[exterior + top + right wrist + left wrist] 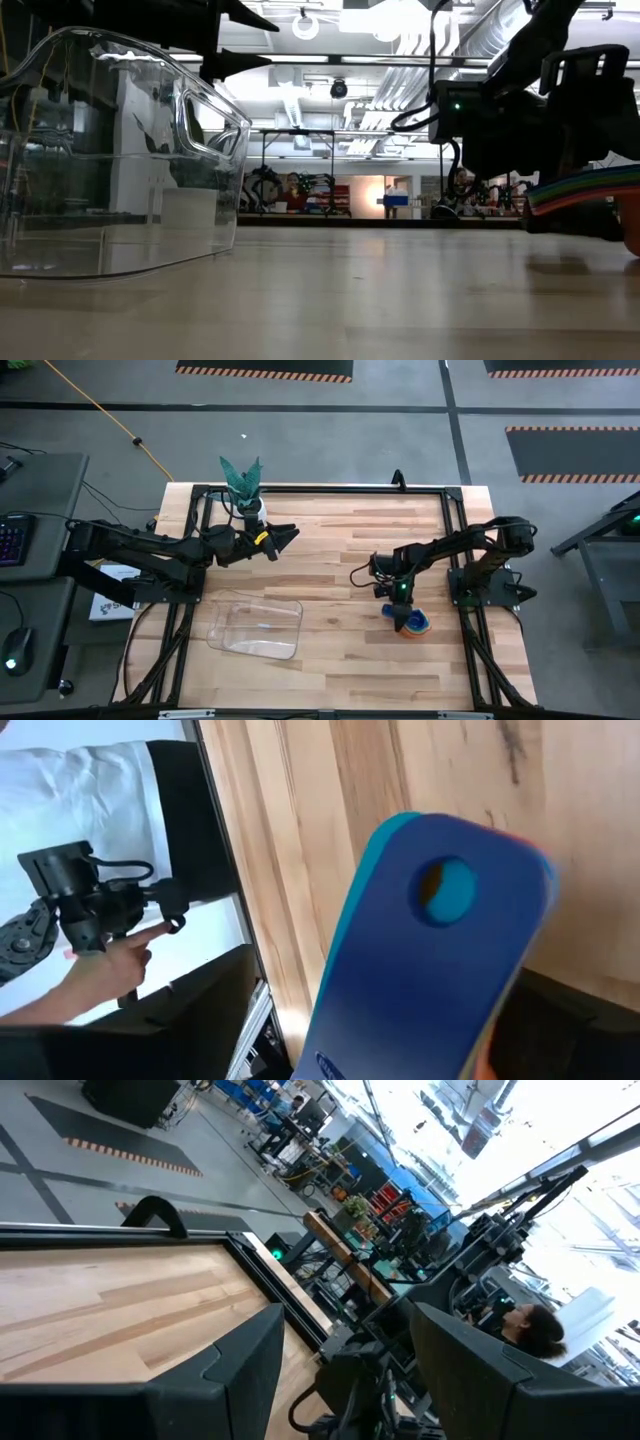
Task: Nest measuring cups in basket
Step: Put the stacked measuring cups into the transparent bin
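One nested stack of small round plastic measuring cups (413, 623) sits on the light wooden table (340, 560), at about four o'clock from the table's middle, near the right edge. The overhead view shows mainly its blue and orange colours. The low view shows the flat handles (585, 188) fanned in layers of blue, green, yellow, orange and red; the exact count of cups is hard to tell, though at least five colours show. In the right wrist view the dark blue handle (435, 960) with its hanging hole lies on top, a light blue one just beneath it.

The right gripper (398, 607) hangs directly over the stack, at its eleven o'clock edge, with the handles between its dark fingers; whether the fingers already press on them I cannot tell.

One clear, see-through rectangular plastic basket (256, 626) with rounded corners lies well apart at nine o'clock from the stack, with no cup in it.

The left gripper (290, 536) waits above the table at about eleven o'clock, its jaws spread and holding nothing, beside one white pot with a green plant (245, 488).
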`<action>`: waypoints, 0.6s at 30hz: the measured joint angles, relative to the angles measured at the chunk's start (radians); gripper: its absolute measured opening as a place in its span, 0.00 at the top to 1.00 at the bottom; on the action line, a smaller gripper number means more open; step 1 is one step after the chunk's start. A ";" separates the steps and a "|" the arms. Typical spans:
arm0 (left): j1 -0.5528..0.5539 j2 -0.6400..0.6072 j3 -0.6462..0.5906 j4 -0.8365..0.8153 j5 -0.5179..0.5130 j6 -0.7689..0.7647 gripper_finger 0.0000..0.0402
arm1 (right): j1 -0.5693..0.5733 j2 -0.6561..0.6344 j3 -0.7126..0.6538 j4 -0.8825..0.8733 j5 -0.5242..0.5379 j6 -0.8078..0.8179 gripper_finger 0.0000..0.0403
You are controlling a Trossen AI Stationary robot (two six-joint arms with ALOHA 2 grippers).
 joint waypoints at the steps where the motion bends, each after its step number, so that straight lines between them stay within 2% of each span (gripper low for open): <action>1: 0.000 0.000 0.000 0.000 0.000 0.000 0.47 | 0.003 0.000 0.000 0.000 0.000 -0.001 0.21; 10: 0.000 0.000 0.000 0.000 0.000 0.000 0.47 | 0.018 0.000 0.000 0.002 -0.003 -0.017 0.53; 18: 0.000 0.000 0.000 0.000 0.000 0.000 0.47 | 0.015 0.000 0.000 -0.002 -0.079 -0.039 0.83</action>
